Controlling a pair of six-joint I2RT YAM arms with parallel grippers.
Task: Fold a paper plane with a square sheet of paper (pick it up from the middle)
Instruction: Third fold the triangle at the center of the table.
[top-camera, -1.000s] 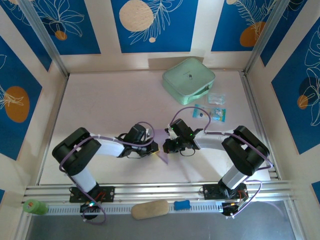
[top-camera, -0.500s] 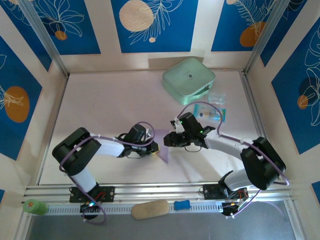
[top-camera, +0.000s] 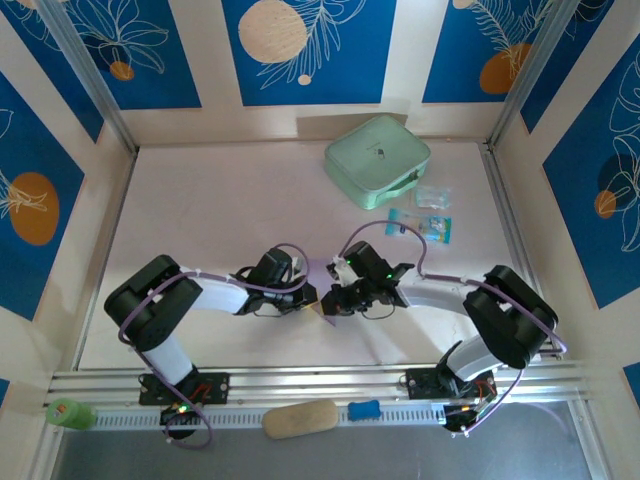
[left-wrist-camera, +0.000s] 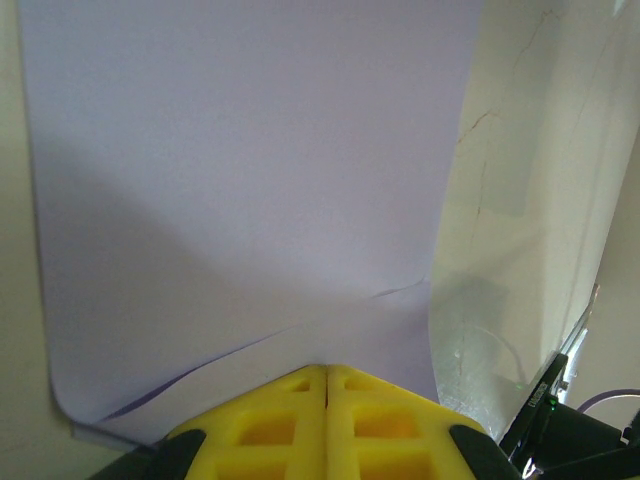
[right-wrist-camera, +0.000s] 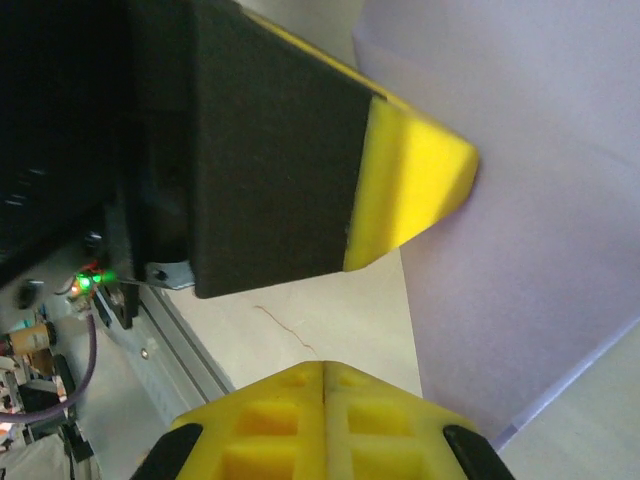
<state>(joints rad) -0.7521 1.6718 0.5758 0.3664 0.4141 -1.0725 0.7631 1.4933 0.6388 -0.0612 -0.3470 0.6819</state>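
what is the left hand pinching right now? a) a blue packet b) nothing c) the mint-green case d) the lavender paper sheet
d: in the left wrist view the left hand has its yellow fingers closed together on the near edge of the lavender paper sheet.

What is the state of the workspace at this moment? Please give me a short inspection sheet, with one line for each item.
Surface: pale table, flat and matte.
Job's things: square sheet of paper, lavender, with a shallow crease near the pinch; not yet a plane.
Clutter: mint-green case at the far side; small blue packets just nearer than it.
Grippers: left gripper shut on the sheet's edge; right gripper shut, close beside the sheet.
Cables: purple cables loop over both arms.
Surroundings: blue leaf-patterned walls; metal rail at the near edge.
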